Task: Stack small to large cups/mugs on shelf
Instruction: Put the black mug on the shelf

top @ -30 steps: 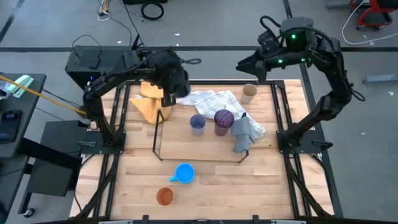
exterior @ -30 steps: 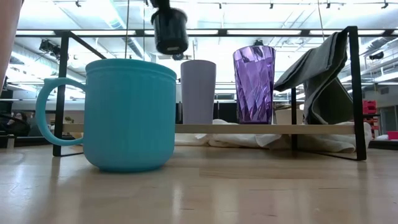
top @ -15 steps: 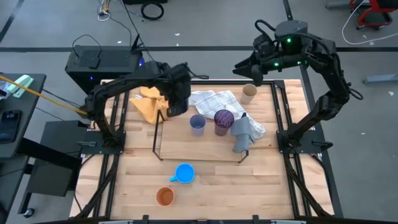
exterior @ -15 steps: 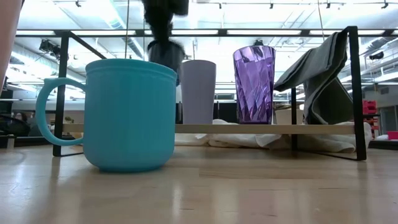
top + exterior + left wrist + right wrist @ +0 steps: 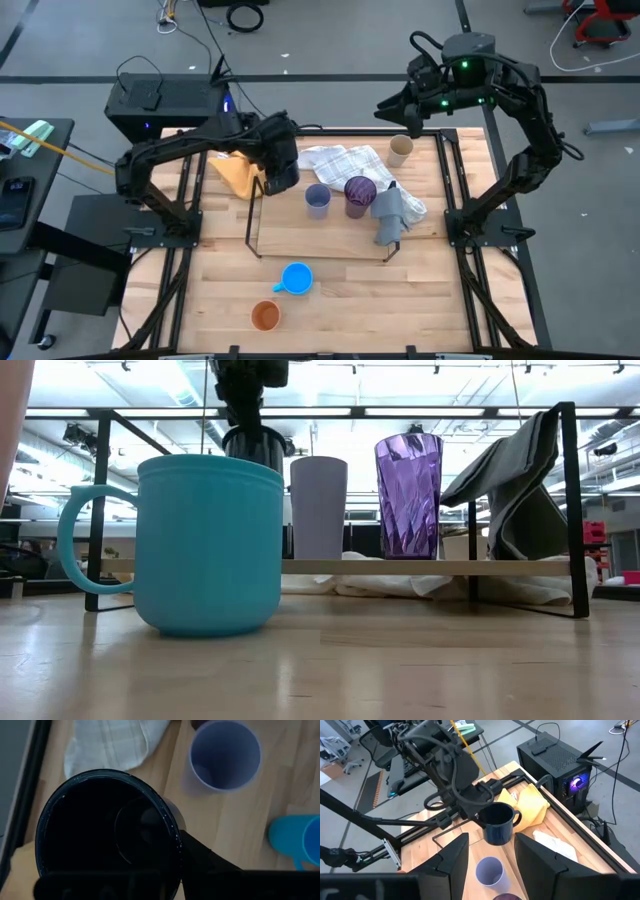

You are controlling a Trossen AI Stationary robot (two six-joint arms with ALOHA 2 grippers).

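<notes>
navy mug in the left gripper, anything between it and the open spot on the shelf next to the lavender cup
Nothing visible. The left gripper holds the navy mug just above the shelf, beside the lavender cup. The board under it looks bare; the yellow cloth lies outside the frame.

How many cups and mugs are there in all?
6: navy mug in the left gripper above the shelf; lavender cup and purple cup on it; tan cup behind; blue mug, orange cup in front.
</notes>
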